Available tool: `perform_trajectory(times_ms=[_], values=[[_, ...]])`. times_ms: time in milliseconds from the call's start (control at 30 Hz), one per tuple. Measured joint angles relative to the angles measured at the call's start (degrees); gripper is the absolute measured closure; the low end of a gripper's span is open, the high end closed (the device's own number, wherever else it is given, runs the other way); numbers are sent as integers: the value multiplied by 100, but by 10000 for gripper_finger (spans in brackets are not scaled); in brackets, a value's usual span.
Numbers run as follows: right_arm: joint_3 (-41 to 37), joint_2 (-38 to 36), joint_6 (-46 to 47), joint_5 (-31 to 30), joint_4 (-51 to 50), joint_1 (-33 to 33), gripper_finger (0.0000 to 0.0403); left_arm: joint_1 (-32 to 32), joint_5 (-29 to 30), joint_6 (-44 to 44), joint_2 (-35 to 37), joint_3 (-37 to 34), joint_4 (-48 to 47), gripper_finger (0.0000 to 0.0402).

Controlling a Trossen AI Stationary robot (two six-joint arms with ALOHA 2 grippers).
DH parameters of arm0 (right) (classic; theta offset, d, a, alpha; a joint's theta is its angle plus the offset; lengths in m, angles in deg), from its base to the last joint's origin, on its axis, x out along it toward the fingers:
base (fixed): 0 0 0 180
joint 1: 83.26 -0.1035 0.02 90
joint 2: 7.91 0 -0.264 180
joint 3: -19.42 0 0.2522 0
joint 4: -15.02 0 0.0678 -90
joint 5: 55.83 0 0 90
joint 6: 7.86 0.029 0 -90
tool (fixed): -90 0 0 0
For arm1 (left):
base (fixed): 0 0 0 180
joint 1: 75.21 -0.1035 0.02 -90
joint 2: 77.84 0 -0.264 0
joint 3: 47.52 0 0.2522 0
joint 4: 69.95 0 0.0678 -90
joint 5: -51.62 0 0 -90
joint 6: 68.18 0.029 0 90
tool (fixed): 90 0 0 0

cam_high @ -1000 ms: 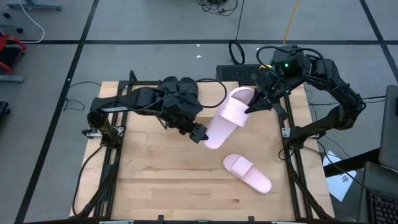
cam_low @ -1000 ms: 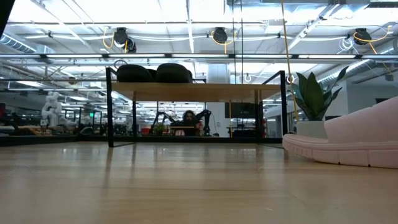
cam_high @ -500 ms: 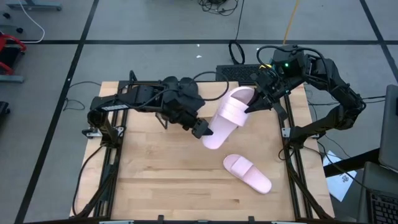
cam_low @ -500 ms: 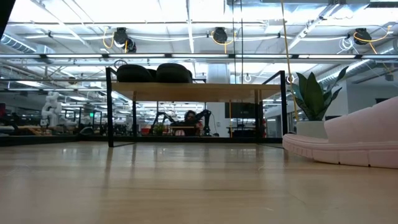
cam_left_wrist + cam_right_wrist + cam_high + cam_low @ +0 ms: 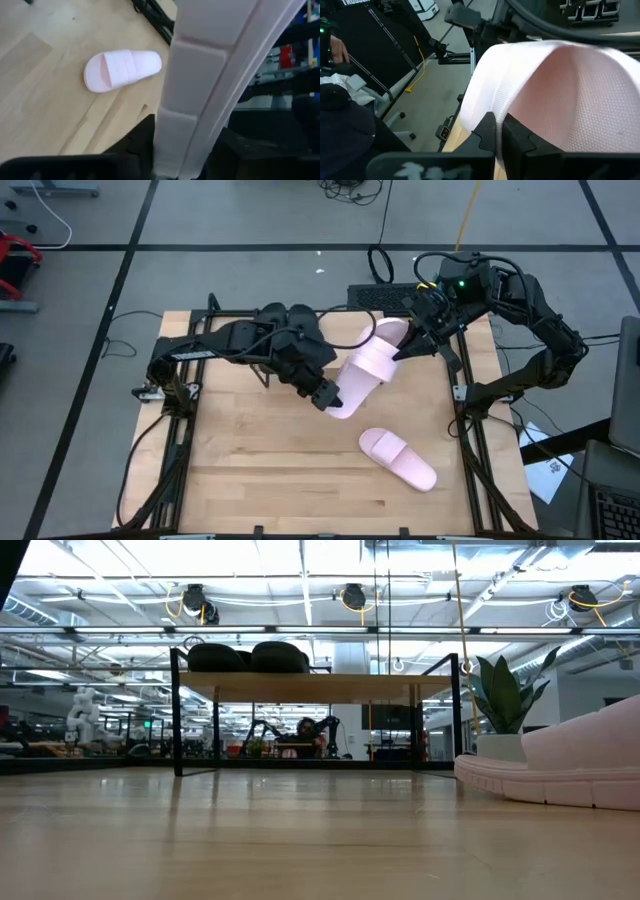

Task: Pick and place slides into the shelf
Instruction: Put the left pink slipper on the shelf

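Wooden table (image 5: 250, 470) with one pink slide (image 5: 398, 459); black slides (image 5: 248, 657) atop shelf (image 5: 320, 687).

Two matte-black jointed arms w/ bulky rounded housings. Right arm (image 5: 520, 300) has a green LED lit near wrist; black cables loop along both. Left arm (image 5: 240, 340) same build.

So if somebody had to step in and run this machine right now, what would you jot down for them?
Right hand: shut on one end of a pink slide, holding it above the table.
Left hand: closing on the same slide's other end.
Second pink slide: lying on the table, untouched.
Shelf: two black slides already on top.
Done: both black slides.
Left: both pink ones.
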Motion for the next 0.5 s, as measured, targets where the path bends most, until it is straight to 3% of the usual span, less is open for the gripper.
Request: perform_trajectory(times_ms=[267, 500], values=[[0, 0, 2, 4, -15, 0, 403, 0, -99, 100, -34, -1, 4, 351], [0, 0, 31, -9, 11, 0, 401, 22, -189, 104, -32, -1, 7, 354]])
